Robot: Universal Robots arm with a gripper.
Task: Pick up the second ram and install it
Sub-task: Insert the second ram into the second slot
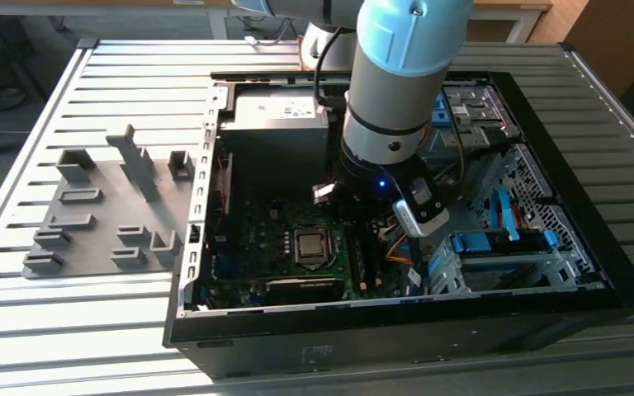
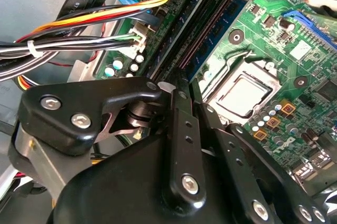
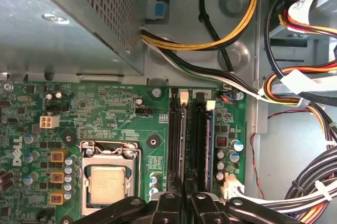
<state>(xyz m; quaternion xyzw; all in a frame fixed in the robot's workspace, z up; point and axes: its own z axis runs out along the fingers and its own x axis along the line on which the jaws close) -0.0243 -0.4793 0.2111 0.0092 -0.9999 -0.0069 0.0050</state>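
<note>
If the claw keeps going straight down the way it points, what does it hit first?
Most likely the black memory slots on the green motherboard, directly under the claw; how much gap remains is unclear.

Gripper point(image 3: 181, 203) down inside open computer case point(image 1: 581, 280), over the memory slots point(image 3: 185, 145) on the motherboard point(image 3: 116, 118). Processor socket point(image 3: 108, 176) just beside the gripper, on the board. Cable bundle point(image 3: 310, 182) on its opposite side. Slotted rack point(image 1: 108, 206) well apart, outside case on table point(image 1: 75, 330).
</note>
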